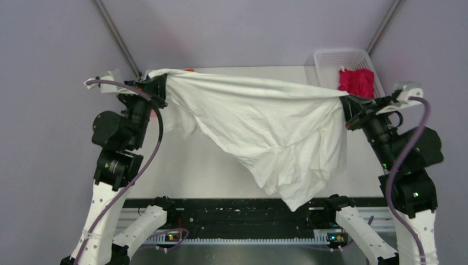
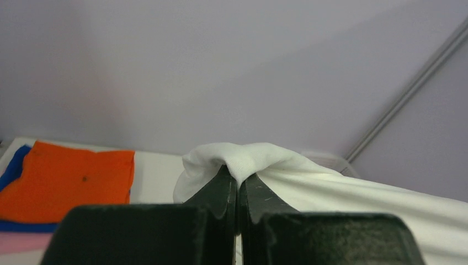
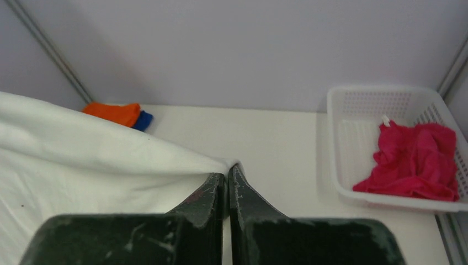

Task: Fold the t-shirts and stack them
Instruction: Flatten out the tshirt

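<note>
A white t-shirt (image 1: 265, 130) hangs in the air, stretched between both arms, and sags to a point near the front edge of the table. My left gripper (image 1: 158, 88) is shut on its left end, where cloth bulges over the fingertips (image 2: 241, 175). My right gripper (image 1: 343, 105) is shut on its right end (image 3: 228, 168). An orange t-shirt (image 2: 63, 179) lies folded on a blue t-shirt (image 2: 16, 165) and a pink t-shirt (image 2: 22, 242) at the far left. A magenta t-shirt (image 3: 416, 160) lies crumpled in the basket.
A white mesh basket (image 1: 331, 61) stands at the far right corner of the table (image 1: 187, 165). Metal frame poles (image 1: 116, 36) run up the purple back wall on both sides. The arms' bases sit on a black rail (image 1: 237, 218) at the near edge.
</note>
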Motion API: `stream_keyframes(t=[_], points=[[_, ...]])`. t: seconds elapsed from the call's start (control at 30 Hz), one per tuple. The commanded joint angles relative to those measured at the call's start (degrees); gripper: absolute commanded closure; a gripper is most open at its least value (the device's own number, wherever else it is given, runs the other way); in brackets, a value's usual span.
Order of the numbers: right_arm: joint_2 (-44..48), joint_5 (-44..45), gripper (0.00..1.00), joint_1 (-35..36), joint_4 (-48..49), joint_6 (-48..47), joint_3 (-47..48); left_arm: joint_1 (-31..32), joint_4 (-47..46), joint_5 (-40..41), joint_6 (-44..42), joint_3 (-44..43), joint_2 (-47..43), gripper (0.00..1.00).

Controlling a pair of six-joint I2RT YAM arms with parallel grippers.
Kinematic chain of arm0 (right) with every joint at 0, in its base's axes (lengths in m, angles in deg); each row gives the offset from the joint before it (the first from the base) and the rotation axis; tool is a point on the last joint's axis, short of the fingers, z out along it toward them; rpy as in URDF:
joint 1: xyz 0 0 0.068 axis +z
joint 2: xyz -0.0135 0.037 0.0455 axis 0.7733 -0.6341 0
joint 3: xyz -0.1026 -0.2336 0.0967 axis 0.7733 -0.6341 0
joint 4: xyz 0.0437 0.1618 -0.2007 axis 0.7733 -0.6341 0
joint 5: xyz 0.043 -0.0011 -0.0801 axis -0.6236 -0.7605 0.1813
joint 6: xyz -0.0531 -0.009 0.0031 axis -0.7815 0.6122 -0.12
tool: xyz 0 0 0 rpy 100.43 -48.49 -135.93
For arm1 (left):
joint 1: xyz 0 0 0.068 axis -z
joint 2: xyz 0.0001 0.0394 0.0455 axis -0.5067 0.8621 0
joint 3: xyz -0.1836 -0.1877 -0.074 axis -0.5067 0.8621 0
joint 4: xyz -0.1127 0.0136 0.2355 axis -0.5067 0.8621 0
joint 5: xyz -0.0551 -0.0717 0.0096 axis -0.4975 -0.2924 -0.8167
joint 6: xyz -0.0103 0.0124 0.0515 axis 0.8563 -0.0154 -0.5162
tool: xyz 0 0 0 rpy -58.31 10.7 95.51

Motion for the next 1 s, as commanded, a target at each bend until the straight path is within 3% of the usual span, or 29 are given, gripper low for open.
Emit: stream_keyframes(t=[0.0, 0.07, 0.1, 0.13, 0.2, 0.27, 0.3, 0.37, 0.43, 0.57, 0.7, 0.77, 0.83, 0.97], points=[[-14.63, 12.09, 1.00, -0.85, 4.90, -3.09, -7.65, -1.10, -0.17, 14.23, 2.31, 5.20, 15.10, 1.00], [-23.87, 9.65, 1.00, -2.13, 9.43, -3.33, -9.54, -2.55, -0.14, 14.22, 3.83, 4.03, 24.81, 1.00], [-29.31, 8.47, 0.99, -3.13, 13.24, -2.79, -9.72, -3.63, 0.44, 13.26, 4.84, 2.28, 29.80, 0.94], [-34.47, 7.04, 0.94, -3.76, 16.22, -2.53, -9.29, -4.64, 1.79, 11.59, 5.75, -0.54, 35.51, 0.80], [-45.84, 6.83, 0.65, -4.24, 20.63, -2.10, -6.16, -6.17, 7.73, 9.09, 7.73, -8.43, 45.88, 0.20], [-54.84, 7.93, 0.46, -4.28, 18.72, -1.12, 2.19, -6.74, 13.66, 9.38, 9.54, -15.84, 53.22, 0.02], [-57.94, 8.73, 0.42, -4.25, 17.00, -0.61, 5.30, -6.77, 14.70, 9.60, 9.43, -17.84, 54.96, 0.01], [-60.96, 9.79, 0.11, -4.28, 16.17, 0.11, 7.88, -6.77, 13.97, 8.66, 8.86, -18.34, 55.46, 0.01], [-59.65, 10.58, 0.03, -4.26, 17.24, 0.73, 7.00, -6.73, 13.36, 5.75, 8.08, -17.31, 53.89, 0.01], [-51.84, 15.65, 0.01, -4.23, 18.30, 6.16, 0.14, -4.46, 11.90, -3.53, 7.40, -13.21, 49.09, 0.01], [-40.59, 18.80, 0.01, -4.48, 16.73, 15.76, -11.99, 2.72, 11.01, -6.52, 6.61, -6.07, 43.28, 0.01], [-34.83, 13.78, 0.01, -4.57, 19.13, 17.81, -19.39, 7.60, 8.75, -9.92, 6.48, -2.00, 40.40, 0.01], [-30.32, 7.39, 0.01, -4.50, 21.07, 18.95, -26.18, 12.41, 4.56, -18.19, 6.58, 1.56, 39.34, 0.01], [-25.94, -1.30, 0.01, -4.52, 26.83, 22.26, -34.40, 17.50, -0.77, -28.01, 12.00, 3.66, 44.10, 0.01]])
